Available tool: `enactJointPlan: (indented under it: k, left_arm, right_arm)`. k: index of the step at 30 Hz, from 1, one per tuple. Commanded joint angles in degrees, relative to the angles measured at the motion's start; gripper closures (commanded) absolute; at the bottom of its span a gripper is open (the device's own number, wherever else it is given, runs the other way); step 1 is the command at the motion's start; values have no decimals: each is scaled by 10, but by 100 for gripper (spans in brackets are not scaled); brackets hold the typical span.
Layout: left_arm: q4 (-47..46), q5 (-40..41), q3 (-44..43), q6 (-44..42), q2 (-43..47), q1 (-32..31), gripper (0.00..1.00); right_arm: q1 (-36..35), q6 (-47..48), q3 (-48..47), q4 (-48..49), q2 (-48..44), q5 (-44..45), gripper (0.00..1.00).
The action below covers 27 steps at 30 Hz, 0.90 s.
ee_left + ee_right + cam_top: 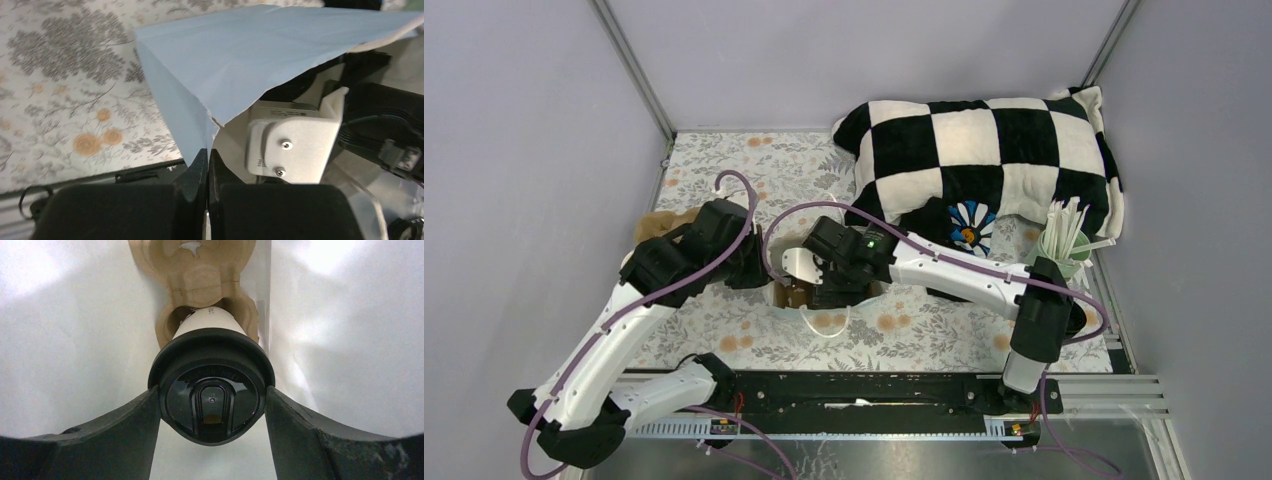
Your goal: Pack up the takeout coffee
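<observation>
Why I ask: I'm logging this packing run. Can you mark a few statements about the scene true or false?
1. The cup wears a black lid. True.
2. The left end effector is open and empty. False: it is shut on the edge of the white paper bag.
3. The right end effector has a finger on each side of the lid. True.
4. The cup stands outside the bag. False: it is inside, with white bag walls around it and its base at a brown pulp carrier.
5. The checkered pillow lies by the arms' bases. False: it lies at the table's far right corner.
</observation>
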State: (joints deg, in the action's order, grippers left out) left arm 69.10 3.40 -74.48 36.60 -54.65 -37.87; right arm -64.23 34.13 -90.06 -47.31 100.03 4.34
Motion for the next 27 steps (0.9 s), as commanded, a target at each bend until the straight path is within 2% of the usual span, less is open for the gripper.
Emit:
enactJointPlan:
  k: [1, 11, 27]
  left_arm:
    - [49, 67, -24, 46, -15, -3, 100]
    - [74, 133, -41, 57, -40, -3, 100]
    - [54, 207, -60, 9, -61, -3, 100]
  right_arm:
    - [-6, -6, -12, -5, 37, -67, 54]
    - [-5, -3, -4, -9, 108, -78, 54]
    - [6, -42, 124, 32, 135, -67, 57]
